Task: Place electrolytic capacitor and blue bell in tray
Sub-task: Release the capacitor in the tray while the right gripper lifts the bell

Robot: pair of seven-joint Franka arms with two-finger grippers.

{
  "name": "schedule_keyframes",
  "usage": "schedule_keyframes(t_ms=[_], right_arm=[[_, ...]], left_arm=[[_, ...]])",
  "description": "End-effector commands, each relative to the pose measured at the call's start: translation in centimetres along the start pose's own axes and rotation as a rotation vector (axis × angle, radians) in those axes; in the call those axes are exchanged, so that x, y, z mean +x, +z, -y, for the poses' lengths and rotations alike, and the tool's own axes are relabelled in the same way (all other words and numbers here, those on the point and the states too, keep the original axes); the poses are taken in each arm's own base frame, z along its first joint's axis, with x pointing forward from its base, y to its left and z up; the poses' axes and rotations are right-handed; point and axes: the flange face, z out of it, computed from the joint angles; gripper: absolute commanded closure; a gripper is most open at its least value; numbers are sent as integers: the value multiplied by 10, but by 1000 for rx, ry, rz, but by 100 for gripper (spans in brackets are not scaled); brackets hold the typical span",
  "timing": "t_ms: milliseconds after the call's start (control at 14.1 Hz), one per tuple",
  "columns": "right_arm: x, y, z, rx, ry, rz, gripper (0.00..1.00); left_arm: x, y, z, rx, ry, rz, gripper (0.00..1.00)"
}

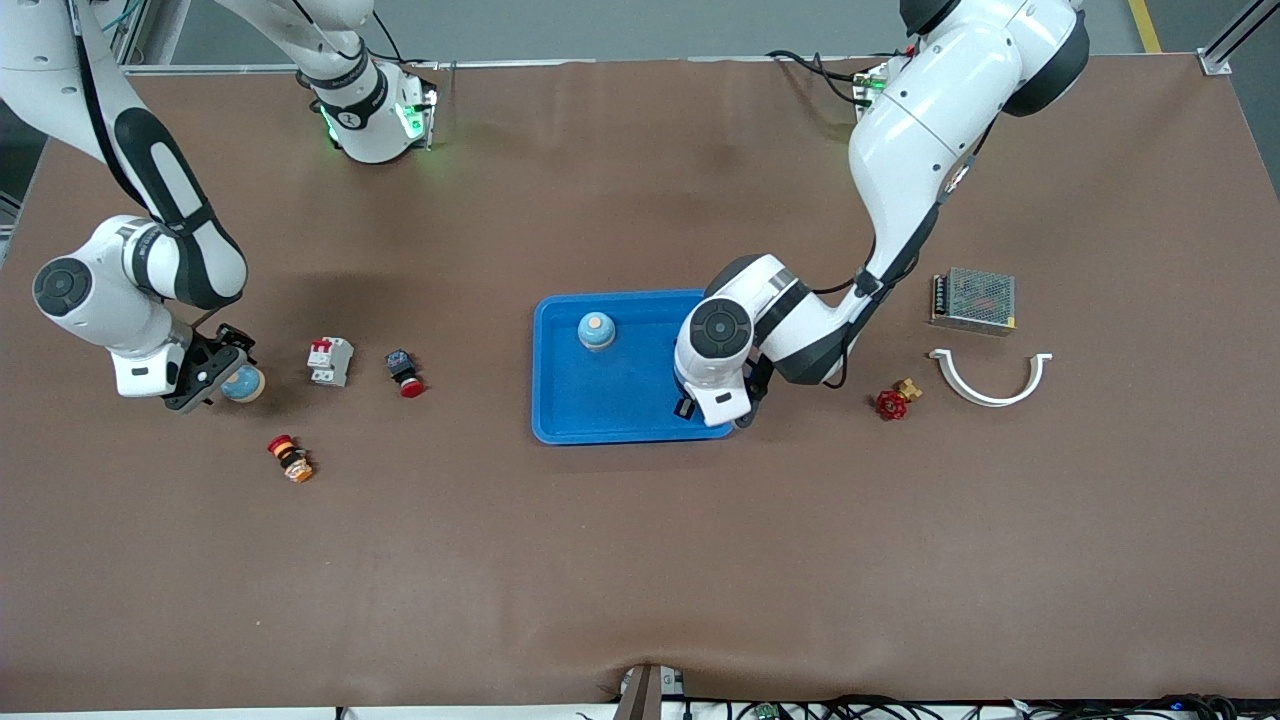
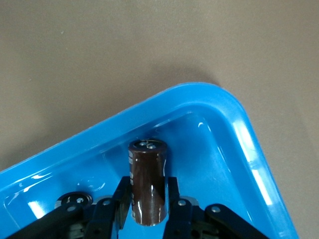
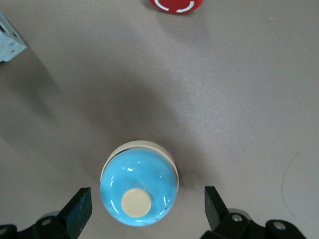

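Front view, left arm: comes down from its base at the top, elbow bent, wrist turned down over the corner of the tray (image 1: 560,340) that lies nearest the camera toward the left arm's end; left claw (image 1: 690,408) low in that corner
Front view, right arm: folded low over its end of the tabletop (image 1: 640,560); right claw (image 1: 222,380) down around a blue bell (image 1: 244,383) standing on the tabletop
Front view, tray: a second blue bell (image 1: 596,330) stands inside it, farther from the camera than the left claw
Front view, other parts: a white breaker (image 1: 330,361) and a red push button (image 1: 405,373) lie beside the right claw's bell, toward the tray
Left wrist view: fingers (image 2: 121,199) opening around the brown electrolytic capacitor (image 2: 147,181), letting go of its sides; capacitor standing inside the rounded corner of the tray (image 2: 239,124)
Right wrist view: fingers (image 3: 79,209) spread wide on either side of the bell (image 3: 139,183), clear of it; the bell sits upright on the tabletop, well apart from the tray
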Motion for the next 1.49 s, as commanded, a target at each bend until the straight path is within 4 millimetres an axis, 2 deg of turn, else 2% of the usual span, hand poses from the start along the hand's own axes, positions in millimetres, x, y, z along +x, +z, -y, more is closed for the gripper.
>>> schedule_keyframes(t_ms=[0, 142, 426, 782, 1066, 1421], right_arm=[[-5, 8, 1, -6, -18, -2, 0], [-4, 11, 2, -7, -20, -4, 0], [-5, 13, 2, -5, -13, -4, 0], [-5, 15, 3, 3, 6, -6, 0], [-3, 16, 4, 8, 9, -8, 0], [4, 14, 5, 9, -2, -11, 35]], left_arm=[[-2, -9, -5, -19, 28, -2, 0], [5, -23, -12, -42, 36, 1, 0], [18, -70, -24, -103, 120, -10, 0], [63, -137, -22, -108, 266, -67, 0], [117, -211, -9, -100, 399, -127, 0], [171, -277, 19, -52, 460, -184, 0]])
